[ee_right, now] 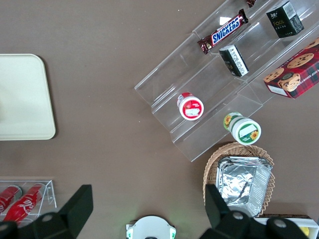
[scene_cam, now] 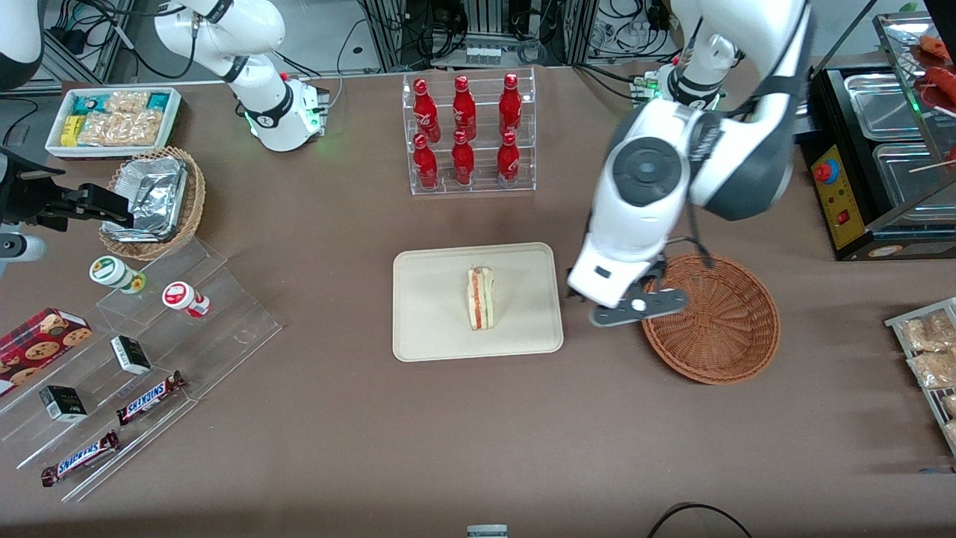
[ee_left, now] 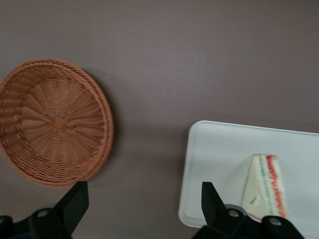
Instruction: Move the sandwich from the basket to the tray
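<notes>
The sandwich (scene_cam: 480,298) lies on the cream tray (scene_cam: 433,329) in the middle of the table, its red and green filling edge showing; it also shows in the left wrist view (ee_left: 266,186) on the tray (ee_left: 219,154). The reddish-brown wicker basket (scene_cam: 717,321) (ee_left: 50,122) holds nothing and sits beside the tray, toward the working arm's end. My left gripper (scene_cam: 609,299) (ee_left: 144,209) hovers above the bare table between tray and basket. It is open and holds nothing.
A clear rack of red bottles (scene_cam: 467,131) stands farther from the front camera than the tray. A tan basket with foil containers (scene_cam: 153,198), a white snack bin (scene_cam: 112,119) and clear steps with snacks (scene_cam: 134,373) lie toward the parked arm's end. A food warmer (scene_cam: 889,149) stands at the working arm's end.
</notes>
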{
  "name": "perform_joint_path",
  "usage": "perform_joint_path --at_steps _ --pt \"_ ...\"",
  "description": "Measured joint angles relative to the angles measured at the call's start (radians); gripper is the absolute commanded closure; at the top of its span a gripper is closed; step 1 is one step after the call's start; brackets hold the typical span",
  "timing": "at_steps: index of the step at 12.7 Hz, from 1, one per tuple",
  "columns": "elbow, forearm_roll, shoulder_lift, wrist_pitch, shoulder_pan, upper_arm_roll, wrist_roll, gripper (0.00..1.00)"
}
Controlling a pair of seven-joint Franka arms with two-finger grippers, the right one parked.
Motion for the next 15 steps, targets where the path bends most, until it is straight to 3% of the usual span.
perform_joint_path --at_steps 7,15 --pt "-0.249 -0.026 -0.348 -0.069 0.215 0.003 0.345 0.00" --pt "-0.277 -0.036 -0.410 -0.105 0.387 0.006 0.597 0.00"
